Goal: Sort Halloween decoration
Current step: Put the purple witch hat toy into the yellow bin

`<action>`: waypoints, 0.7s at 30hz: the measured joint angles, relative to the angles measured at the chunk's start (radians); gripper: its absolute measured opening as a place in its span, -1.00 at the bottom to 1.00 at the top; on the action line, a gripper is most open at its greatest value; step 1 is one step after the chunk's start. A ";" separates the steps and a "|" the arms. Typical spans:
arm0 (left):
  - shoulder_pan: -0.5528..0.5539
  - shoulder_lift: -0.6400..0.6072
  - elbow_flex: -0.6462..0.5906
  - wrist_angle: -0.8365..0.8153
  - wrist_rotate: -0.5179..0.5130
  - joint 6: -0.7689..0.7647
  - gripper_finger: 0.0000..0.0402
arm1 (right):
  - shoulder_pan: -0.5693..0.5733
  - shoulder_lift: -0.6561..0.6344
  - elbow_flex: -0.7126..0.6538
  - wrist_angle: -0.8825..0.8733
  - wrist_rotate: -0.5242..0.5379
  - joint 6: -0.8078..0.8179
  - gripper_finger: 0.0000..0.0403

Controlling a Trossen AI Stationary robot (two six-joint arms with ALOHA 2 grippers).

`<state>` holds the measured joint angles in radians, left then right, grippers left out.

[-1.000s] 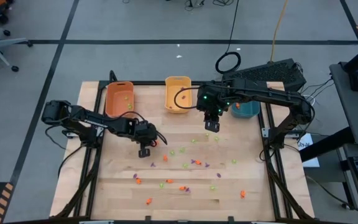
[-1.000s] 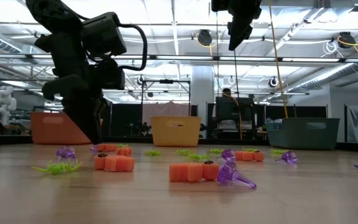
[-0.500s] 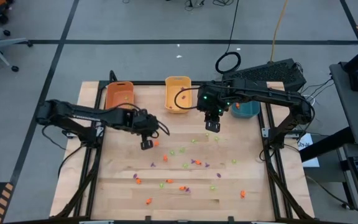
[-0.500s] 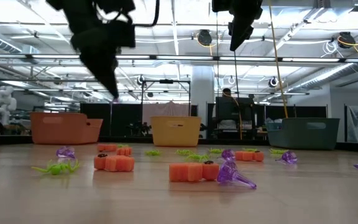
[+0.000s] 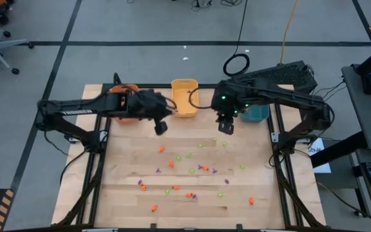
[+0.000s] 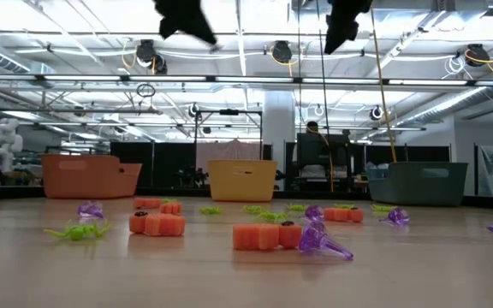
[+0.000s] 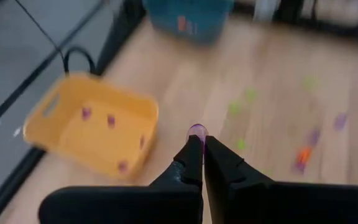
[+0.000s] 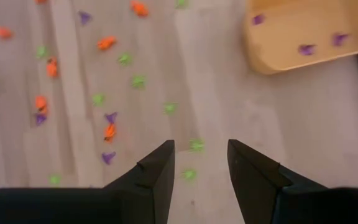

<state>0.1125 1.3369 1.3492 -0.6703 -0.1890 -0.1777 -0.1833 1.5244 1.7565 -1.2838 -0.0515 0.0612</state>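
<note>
Left wrist view: the left gripper (image 7: 197, 146) has its fingers (image 7: 219, 163) pressed together on a single purple trinket (image 7: 197, 131), of which only a rounded tip shows past the fingertips; the yellow bin (image 7: 64, 112), already holding several purple pieces, lies just ahead. High view: the left gripper (image 5: 161, 127) hangs above the bench (image 5: 269, 193) just beside the yellow bin (image 5: 184, 84), with the orange bin (image 5: 116, 98) behind the arm and the teal bin (image 5: 261, 115) partly under the right arm. The right gripper (image 5: 226, 125) hovers over the far part of the bench, its fingers (image 8: 252, 168) set partly apart with nothing between them. The remaining Halloween decoration (image 5: 201, 168), in orange, light green and purple, lies scattered across the middle and near part of the bench. Low view: the pieces are tiny moulded shapes, e.g. an orange block (image 6: 266, 235) and a purple cone-like piece (image 6: 320, 243). Judged from these shapes, each is very light, stiff and smooth, so it may skid or flick away if nudged; hold is best taken across the thickest part of the body with the fingertips squared to it, avoiding thin legs and points.
</note>
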 joint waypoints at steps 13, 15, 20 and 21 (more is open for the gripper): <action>0.076 -0.061 0.014 0.603 0.111 -0.054 -1.00 | -0.001 -0.124 0.000 0.000 0.204 0.033 -0.33; 0.079 -0.060 0.014 0.650 0.148 -0.055 -1.00 | 0.000 -0.132 0.000 0.000 0.212 0.036 -0.33; 0.077 -0.060 0.014 0.718 0.199 -0.057 -1.00 | 0.000 -0.153 0.000 -0.012 0.215 0.036 -0.33; 0.077 -0.060 0.014 0.717 0.200 -0.057 -1.00 | 0.000 -0.154 0.000 -0.015 0.216 0.035 -0.33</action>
<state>0.1894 1.2770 1.3628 0.0466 0.0114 -0.2344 -0.1837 1.3703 1.7565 -1.2990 0.1642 0.0961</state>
